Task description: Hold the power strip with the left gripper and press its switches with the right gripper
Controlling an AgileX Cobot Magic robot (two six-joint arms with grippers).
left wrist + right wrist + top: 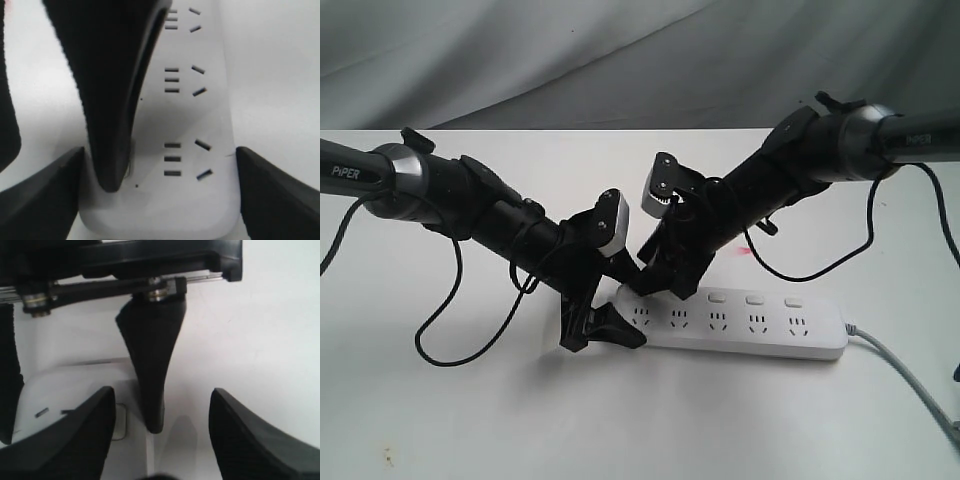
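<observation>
The white power strip (740, 328) lies flat on the table, its grey cord (910, 375) leaving at the right. My left gripper (605, 325) is shut on its left end; in the left wrist view the strip (160, 125) fills the gap of the left gripper (159, 200), both jaws touching its sides. My right gripper (655, 285) stands open over that same end. One of its fingers (107, 100) comes down where a switch edge (129, 165) peeks out. The right gripper (162, 435) has a finger half covering that switch (120, 422). Three switches (754, 299) show uncovered.
The two black arms cross close together above the strip's left end. Black cables loop from each arm, one (445, 340) onto the table at left. A grey cloth backdrop (620, 60) hangs behind the white table (620, 420).
</observation>
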